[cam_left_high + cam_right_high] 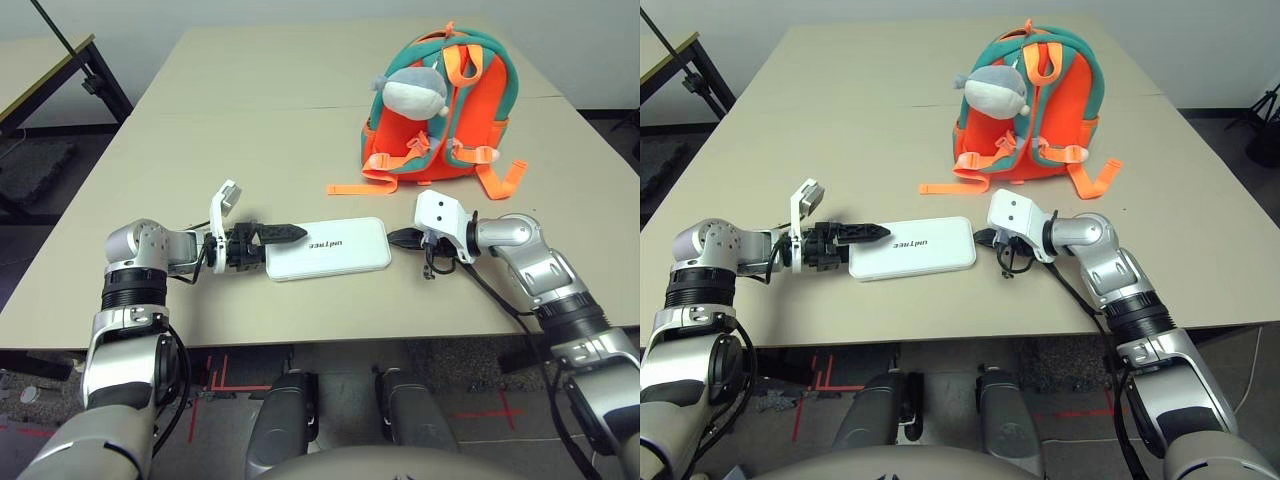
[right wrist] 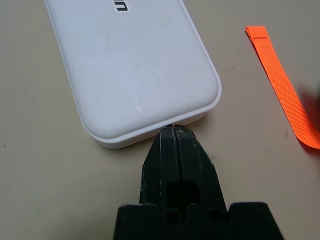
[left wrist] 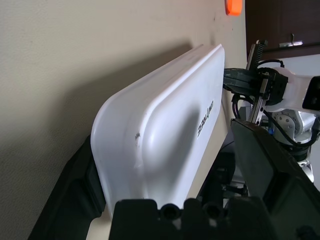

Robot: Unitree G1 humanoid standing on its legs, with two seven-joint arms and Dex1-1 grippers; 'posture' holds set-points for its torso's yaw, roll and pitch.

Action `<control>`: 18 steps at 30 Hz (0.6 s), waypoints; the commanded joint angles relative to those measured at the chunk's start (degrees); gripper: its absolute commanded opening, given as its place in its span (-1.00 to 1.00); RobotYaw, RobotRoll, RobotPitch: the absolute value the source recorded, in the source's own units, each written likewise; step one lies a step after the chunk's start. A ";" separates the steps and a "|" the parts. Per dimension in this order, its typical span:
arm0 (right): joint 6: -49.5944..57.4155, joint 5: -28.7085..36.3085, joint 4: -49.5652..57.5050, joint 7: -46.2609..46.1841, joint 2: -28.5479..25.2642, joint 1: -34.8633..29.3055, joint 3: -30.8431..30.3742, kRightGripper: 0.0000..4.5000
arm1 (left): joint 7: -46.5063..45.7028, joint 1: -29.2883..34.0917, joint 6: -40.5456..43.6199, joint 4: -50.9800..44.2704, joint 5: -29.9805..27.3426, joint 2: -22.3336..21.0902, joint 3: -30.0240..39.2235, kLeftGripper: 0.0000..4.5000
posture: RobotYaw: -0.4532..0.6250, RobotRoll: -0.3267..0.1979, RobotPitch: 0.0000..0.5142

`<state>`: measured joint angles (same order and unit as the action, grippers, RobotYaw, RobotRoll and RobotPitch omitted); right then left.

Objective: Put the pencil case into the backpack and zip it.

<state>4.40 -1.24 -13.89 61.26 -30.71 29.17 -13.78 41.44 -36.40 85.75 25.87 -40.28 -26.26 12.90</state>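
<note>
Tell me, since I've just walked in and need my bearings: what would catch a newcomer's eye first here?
The orange and teal backpack stands out at once, upright at the far side of the table with a grey plush toy hanging on it. Nearer the front edge lies the flat white pencil case, flanked end to end: the left hand straddles one short end with its fingers spread, while the right hand, shut, meets the opposite end.

Left gripper points inward, level, jaws spread wide. Right gripper points inward, fingers pressed together
</note>
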 commanded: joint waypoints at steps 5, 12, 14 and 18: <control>-0.36 0.16 0.58 -0.02 0.53 0.89 -0.99 -1.00 | -2.52 3.79 3.30 0.38 1.58 1.69 -3.39 0.41 | -0.42 0.25 -0.53; -0.93 0.10 -0.37 -0.18 0.40 0.94 -1.01 -1.00 | -2.04 3.08 2.48 0.53 1.31 1.17 -2.25 -0.26 | -0.42 0.25 -0.51; -1.04 0.03 -0.50 -0.26 0.39 0.81 -1.01 -1.00 | -2.07 2.60 1.67 0.92 1.28 1.08 -1.32 -0.35 | -0.42 0.25 -0.52; -1.31 -0.30 -1.13 -0.46 0.15 0.58 -1.04 -1.00 | -1.93 0.76 0.66 1.22 0.17 1.01 2.20 -0.41 | -0.41 0.25 -0.53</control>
<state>4.27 -1.89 -15.44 60.30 -31.09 29.52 -13.96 43.25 -35.52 87.30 25.74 -42.78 -25.87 16.36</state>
